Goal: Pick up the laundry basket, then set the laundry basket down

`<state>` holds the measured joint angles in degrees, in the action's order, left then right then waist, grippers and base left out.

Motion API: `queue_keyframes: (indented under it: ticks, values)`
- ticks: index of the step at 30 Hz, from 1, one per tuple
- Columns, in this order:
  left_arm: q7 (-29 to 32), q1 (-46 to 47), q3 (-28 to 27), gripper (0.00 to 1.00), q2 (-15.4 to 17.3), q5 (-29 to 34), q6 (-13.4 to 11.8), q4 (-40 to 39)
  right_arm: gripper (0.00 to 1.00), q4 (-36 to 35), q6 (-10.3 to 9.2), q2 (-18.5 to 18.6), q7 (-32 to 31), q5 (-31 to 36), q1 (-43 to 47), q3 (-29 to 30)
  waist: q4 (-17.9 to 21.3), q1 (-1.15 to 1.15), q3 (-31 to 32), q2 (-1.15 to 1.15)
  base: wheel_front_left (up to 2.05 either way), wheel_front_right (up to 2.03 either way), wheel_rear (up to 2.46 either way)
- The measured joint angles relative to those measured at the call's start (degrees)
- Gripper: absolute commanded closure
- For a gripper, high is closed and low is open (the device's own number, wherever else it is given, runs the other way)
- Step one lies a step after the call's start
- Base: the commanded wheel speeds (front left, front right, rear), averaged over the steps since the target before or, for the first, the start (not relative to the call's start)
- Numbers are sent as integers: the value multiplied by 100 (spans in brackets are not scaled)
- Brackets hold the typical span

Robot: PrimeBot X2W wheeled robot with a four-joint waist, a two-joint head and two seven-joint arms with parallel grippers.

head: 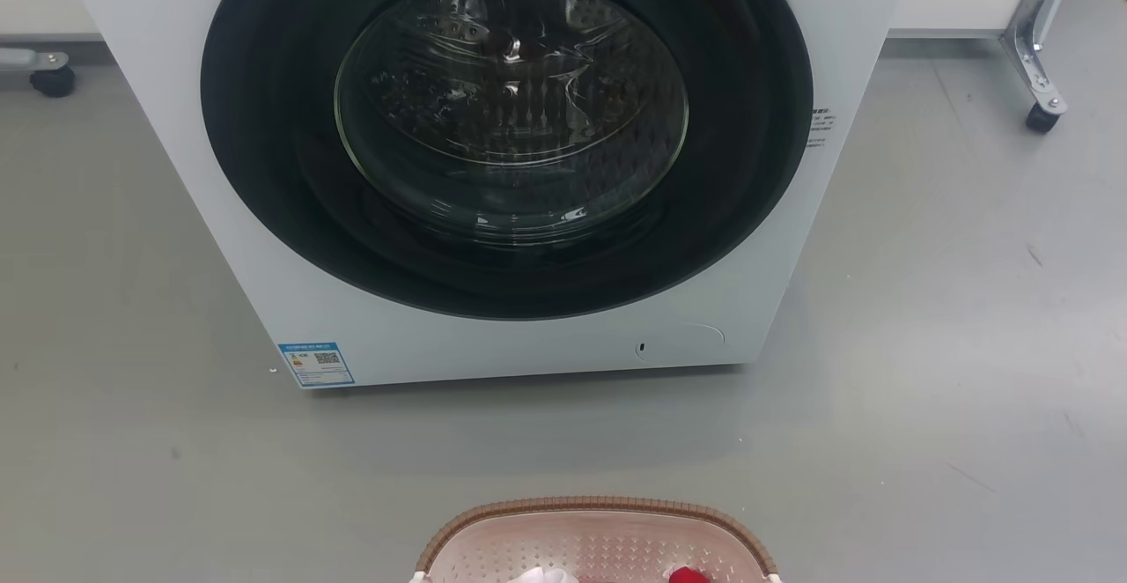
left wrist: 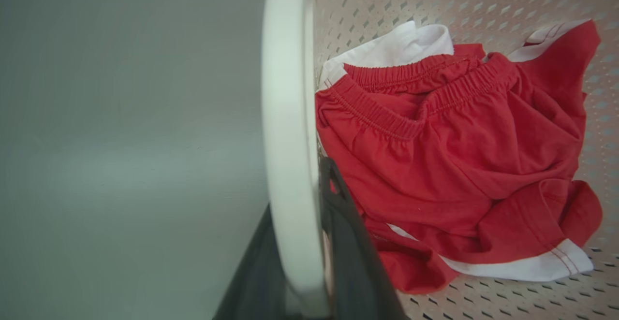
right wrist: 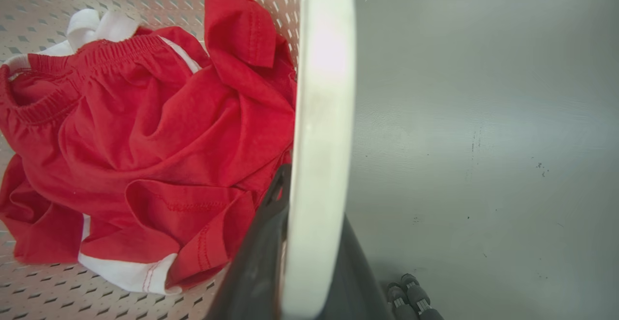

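Note:
The laundry basket [head: 599,506] shows its far brown woven-look rim and perforated pale pink wall at the bottom edge of the head view. In the left wrist view, my left gripper [left wrist: 297,199] has its two dark fingers on either side of a white side handle [left wrist: 285,93], shut on it. My right gripper [right wrist: 314,204] is shut the same way on the other white handle [right wrist: 324,93]. Red shorts with white trim [left wrist: 449,155] and a white garment [left wrist: 396,44] lie inside the basket on its perforated floor [right wrist: 38,291].
A white front-loading washer [head: 546,336] with its dark round door shut stands on the grey floor just beyond the basket. Caster legs stand at the far left [head: 53,81] and far right [head: 1043,116]. Two small dark cylinders [right wrist: 411,296] sit on the floor outside the right handle.

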<state>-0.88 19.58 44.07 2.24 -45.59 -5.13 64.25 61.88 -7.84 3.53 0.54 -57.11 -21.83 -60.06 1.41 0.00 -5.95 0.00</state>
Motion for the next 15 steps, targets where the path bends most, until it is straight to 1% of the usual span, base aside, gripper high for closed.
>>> queue_keyframes:
  ticks: [3,15]
  values:
    - [35,-44,49,100,-2,-31,-40,-4,100,44,1,-8,-48,-43,15,-44,2,0,57,0,0,0,0]
    - [78,-99,126,100,-2,-149,-44,-4,100,142,2,-27,-98,-146,12,-142,0,0,134,0,0,0,0]
